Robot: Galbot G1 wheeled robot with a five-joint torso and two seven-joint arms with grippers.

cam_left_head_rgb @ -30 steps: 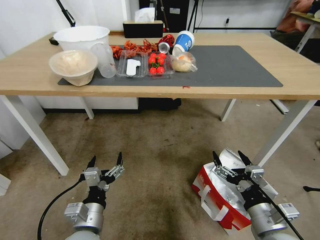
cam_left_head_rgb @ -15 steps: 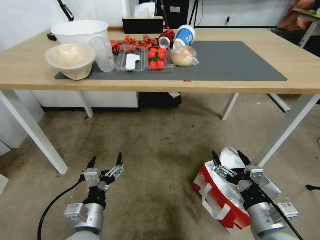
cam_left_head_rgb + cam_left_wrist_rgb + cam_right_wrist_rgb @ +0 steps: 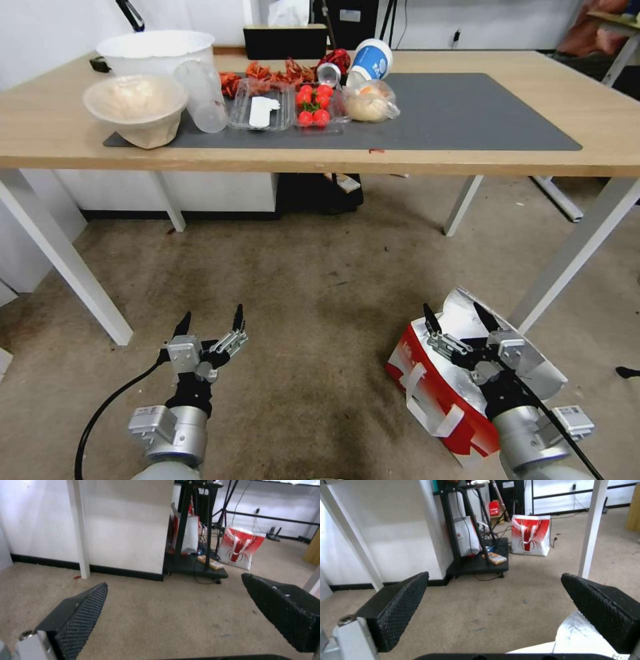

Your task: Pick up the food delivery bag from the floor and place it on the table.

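Head view, right end effector [image 3: 460,317] spread wide above food delivery bag [image 3: 437,392] on floor [image 3: 320,293], left end effector [image 3: 211,319] likewise agape

Across the top of your head view runs the worktop [image 3: 60,143], light wood on white legs, with a dark grey mat [image 3: 467,120]. At upper left the mat carries bowls, clear trays, tomatoes [image 3: 313,107] and a tipped cup [image 3: 370,60]. Below, the stained floor [image 3: 300,287] carries the food delivery bag [image 3: 440,393] at lower right.
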